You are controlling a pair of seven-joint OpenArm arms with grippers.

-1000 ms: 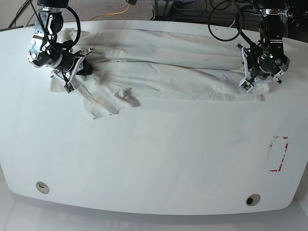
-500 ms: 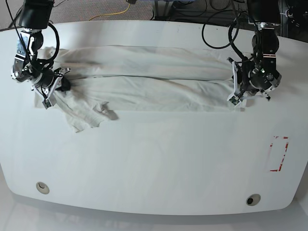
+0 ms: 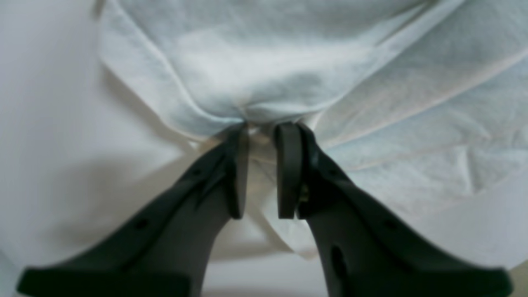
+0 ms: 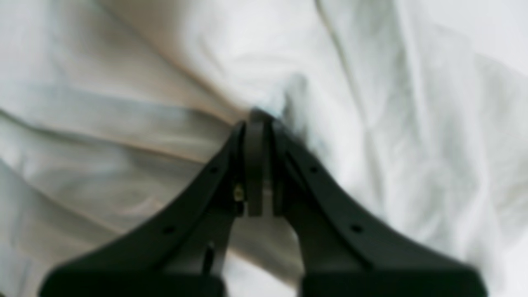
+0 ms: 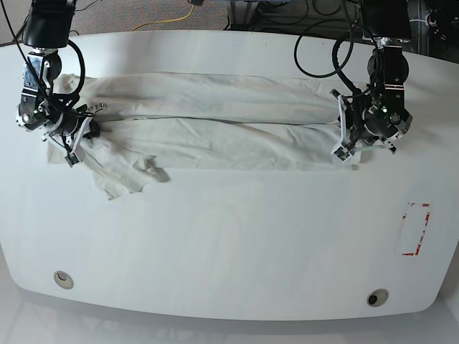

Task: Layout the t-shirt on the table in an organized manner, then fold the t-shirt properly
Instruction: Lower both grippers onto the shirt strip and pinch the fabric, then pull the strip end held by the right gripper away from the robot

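White table (image 5: pixel 229 244) carries the t-shirt (image 5: pixel 215 122), its long axis stretched along the far edge. Each end is pinched — left gripper (image 5: pixel 343 147) clamped on cloth at one end, right gripper (image 5: pixel 75 143) at the other.

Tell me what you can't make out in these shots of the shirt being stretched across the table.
- Printed graphic: none shows on the t-shirt in any view, so which side faces up is unclear.
- Collar and sleeves: lost in bunched folds in the base view.
- Right pincer: its wrist view is blurred; cloth between the tips is hard to confirm there.
- Left pincer: which part of the shirt it grips is unclear; the close view shows only gathered cloth.
- Table: parts of the sides cut off in the base view.
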